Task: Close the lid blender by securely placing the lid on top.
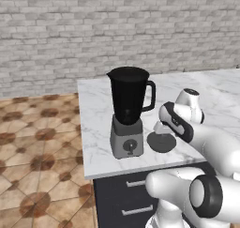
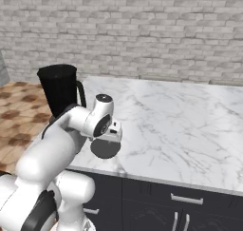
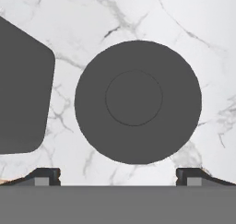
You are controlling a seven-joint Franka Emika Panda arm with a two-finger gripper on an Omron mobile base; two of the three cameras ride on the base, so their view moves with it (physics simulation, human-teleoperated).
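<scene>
I see the gripper (image 3: pixel 118 174) spread wide and empty directly above the lid (image 3: pixel 137 101), which lies flat on the counter (image 1: pixel 98 105) just beside the blender (image 1: pixel 127 117).

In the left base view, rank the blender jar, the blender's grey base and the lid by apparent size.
1. blender jar, clearly largest.
2. grey base, much taller than the flat lid and a bit wider.
3. lid, smallest.

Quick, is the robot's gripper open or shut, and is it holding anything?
Gripper: open, holding nothing; its fingertips are spread wide above the lid, which lies flat on the counter.
</scene>
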